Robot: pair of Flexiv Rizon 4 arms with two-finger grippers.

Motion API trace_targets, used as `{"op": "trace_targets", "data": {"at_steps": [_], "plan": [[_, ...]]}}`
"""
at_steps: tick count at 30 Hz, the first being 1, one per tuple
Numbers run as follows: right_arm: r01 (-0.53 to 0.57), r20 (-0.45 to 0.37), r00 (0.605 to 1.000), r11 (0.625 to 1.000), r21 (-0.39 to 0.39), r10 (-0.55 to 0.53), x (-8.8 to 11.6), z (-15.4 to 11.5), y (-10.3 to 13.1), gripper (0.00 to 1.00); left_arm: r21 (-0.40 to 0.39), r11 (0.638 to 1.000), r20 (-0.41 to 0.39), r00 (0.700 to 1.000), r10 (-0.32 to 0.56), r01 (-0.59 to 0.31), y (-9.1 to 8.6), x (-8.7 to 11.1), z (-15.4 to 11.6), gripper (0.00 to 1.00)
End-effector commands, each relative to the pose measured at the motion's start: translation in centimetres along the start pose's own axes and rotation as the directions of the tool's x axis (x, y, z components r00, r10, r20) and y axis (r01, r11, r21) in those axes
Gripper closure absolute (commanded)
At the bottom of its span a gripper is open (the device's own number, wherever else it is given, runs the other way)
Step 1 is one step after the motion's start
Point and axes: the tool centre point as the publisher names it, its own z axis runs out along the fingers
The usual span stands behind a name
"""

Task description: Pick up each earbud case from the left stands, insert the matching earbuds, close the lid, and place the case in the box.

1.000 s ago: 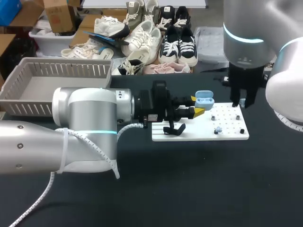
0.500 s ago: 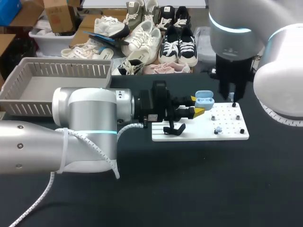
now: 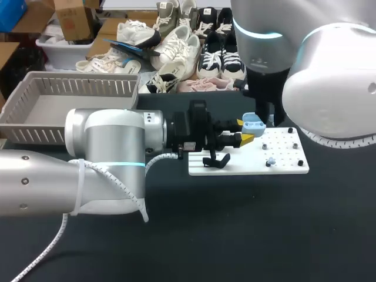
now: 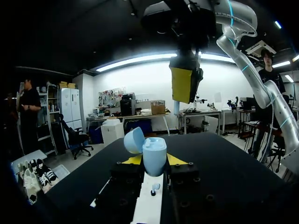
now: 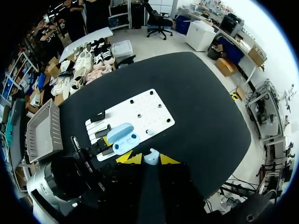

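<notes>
A light blue earbud case (image 3: pixel 253 124) hangs over the white board (image 3: pixel 288 167), with its lid open. My left gripper (image 3: pixel 245 131) is shut on it from both sides. In the left wrist view the case (image 4: pixel 154 156) sits between the yellow tips, its lid (image 4: pixel 134 140) tipped back. My right gripper (image 3: pixel 264 116) hangs above and just to the right of the case, and its yellow tips (image 4: pixel 185 84) show overhead. In the right wrist view my right gripper (image 5: pixel 149 159) is shut on a small light blue earbud (image 5: pixel 151 156), with the open case (image 5: pixel 122 138) below it.
The white board (image 5: pixel 149 112) carries several black pegs, a loose earbud (image 3: pixel 271 160) and black stands (image 3: pixel 215 160) at its left end. A grey slatted basket (image 3: pixel 64 106) stands at the back left of the black table.
My right arm has swung left from above the board's far right corner to just right of the held case. The left arm and the case have not moved.
</notes>
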Motion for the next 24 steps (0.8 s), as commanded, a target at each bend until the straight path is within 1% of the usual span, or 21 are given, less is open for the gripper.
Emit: {"op": "trace_targets", "data": {"at_steps": [1, 12, 24], "plan": [[-0.013, -0.002, 1.000, 1.000, 0.013, 0.013, 0.2, -0.2, 0.5, 1.00, -0.006, 1.000, 0.003, 1.000, 0.001, -0.001, -0.1, 0.1, 0.1, 1.00], [-0.040, -0.011, 0.999, 0.999, 0.008, 0.040, 0.2, -0.1, 1.1, 1.00, -0.006, 1.000, 0.003, 1.000, 0.001, -0.001, -0.1, 0.1, 0.1, 1.00], [-0.041, -0.029, 0.999, 0.999, 0.012, 0.041, -0.1, 0.4, 2.0, 1.00, -0.006, 1.000, 0.003, 1.000, 0.001, -0.001, -0.1, 0.1, 0.1, 1.00]]}}
